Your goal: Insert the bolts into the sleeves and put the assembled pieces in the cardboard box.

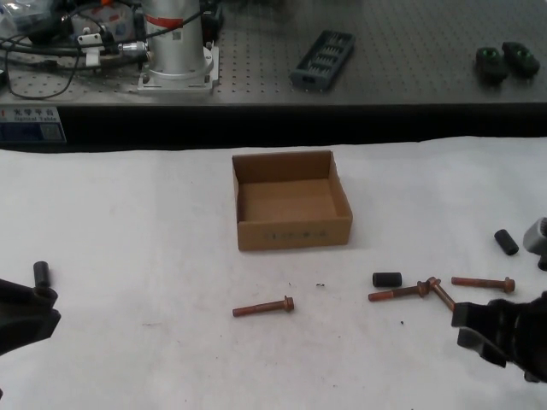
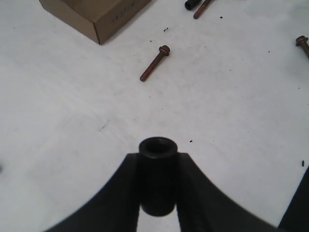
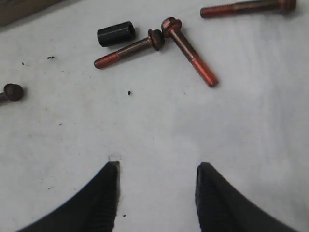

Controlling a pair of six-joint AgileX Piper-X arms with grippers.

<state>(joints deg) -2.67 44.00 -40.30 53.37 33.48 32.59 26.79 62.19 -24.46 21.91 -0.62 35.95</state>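
There are four bolts, several sleeves and one cardboard box (image 1: 291,229) on the white desk (image 1: 128,222).

The first bolt (image 1: 263,306) lies alone in front of the box. The second bolt (image 3: 128,48) and the third bolt (image 3: 189,53) touch at their heads and make a V. The fourth bolt (image 3: 246,7) lies near them but apart.

One lying sleeve (image 3: 116,34) is just beside the second bolt. The far sleeve (image 1: 506,242) lies well off to the right side of the desk. The held sleeve (image 2: 158,181) is pinched between the left fingers (image 2: 116,203), over the left front part of the desk. You can see the hole in its end.

The right fingers (image 3: 96,203) are spread apart over bare desk, near the V of bolts.

The bolts are rusty brown, long and thin, with a round head at one end. The sleeves are short black tubes. The box is brown and open on top. It sits in the middle of the desk, farther back than the bolts.

Behind the desk is a dark bench with little holes (image 1: 410,34). On it stand a silver post (image 1: 175,43), a grey rack (image 1: 323,58) and two dark knobs (image 1: 507,60).
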